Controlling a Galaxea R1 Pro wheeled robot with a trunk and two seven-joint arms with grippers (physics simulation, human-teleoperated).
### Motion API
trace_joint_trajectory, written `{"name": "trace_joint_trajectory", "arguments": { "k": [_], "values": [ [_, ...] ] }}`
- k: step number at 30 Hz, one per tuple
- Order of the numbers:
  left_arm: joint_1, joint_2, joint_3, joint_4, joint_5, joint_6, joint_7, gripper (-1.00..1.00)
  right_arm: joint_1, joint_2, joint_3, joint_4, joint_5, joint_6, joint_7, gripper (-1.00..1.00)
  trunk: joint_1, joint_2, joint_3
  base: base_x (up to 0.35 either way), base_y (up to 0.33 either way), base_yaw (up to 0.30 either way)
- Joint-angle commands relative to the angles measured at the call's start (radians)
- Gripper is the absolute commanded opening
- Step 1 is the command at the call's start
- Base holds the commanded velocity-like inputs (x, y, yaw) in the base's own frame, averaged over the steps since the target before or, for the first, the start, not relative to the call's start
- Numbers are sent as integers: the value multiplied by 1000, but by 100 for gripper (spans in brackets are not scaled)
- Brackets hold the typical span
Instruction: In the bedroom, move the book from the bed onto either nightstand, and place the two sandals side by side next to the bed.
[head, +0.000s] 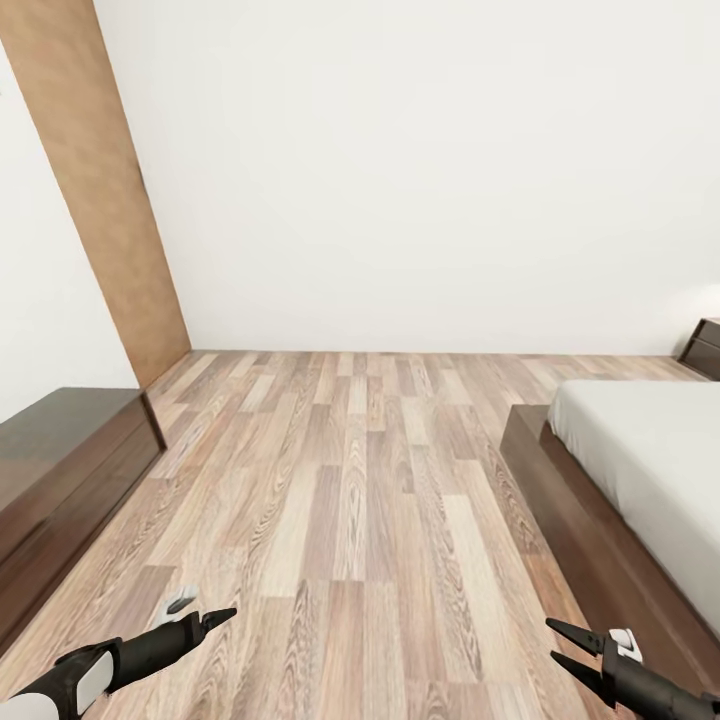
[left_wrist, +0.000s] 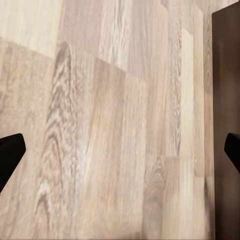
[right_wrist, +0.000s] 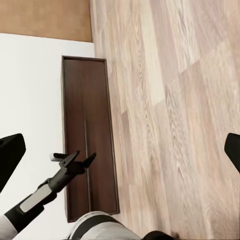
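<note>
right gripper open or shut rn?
Open. In the head view the right gripper has its two fingers spread in a V with bare floor between them, holding nothing.

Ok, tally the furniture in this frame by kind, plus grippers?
Beds: 1, the bed at right.
Nightstands: 1, the nightstand by the far wall.
Low dark cabinets: 1, the long cabinet at left.
Grippers: 2, left gripper, right gripper.
Total: 5.

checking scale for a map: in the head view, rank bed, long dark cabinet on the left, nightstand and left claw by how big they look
1. bed and long dark cabinet: look alike in extent, both cut off at the frame edge, unranked.
2. left claw
3. nightstand: far off and cropped, so apparent size only.
</note>
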Motion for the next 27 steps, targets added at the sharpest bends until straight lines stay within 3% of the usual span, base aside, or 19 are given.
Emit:
{"name": "trace_joint_trajectory", "arguments": {
  "k": [1, 8, 27],
  "values": [
    [0, 0, -3, 0, 10, 10, -2, 100, -1, 0, 8, 1, -20, 9, 2, 100, 0, 0, -1, 187, 0, 0],
    [0, -1, -3, 0, 10, 10, -2, 100, -1, 7, 12, 3, -73, 8, 1, 100, 0, 0, -1, 186, 0, 0],
    [0, -1, -4, 0, 10, 10, -2, 100, -1, 9, 15, 2, -88, -23, 1, 100, 0, 0, -1, 177, 0, 0]
  ]
}}
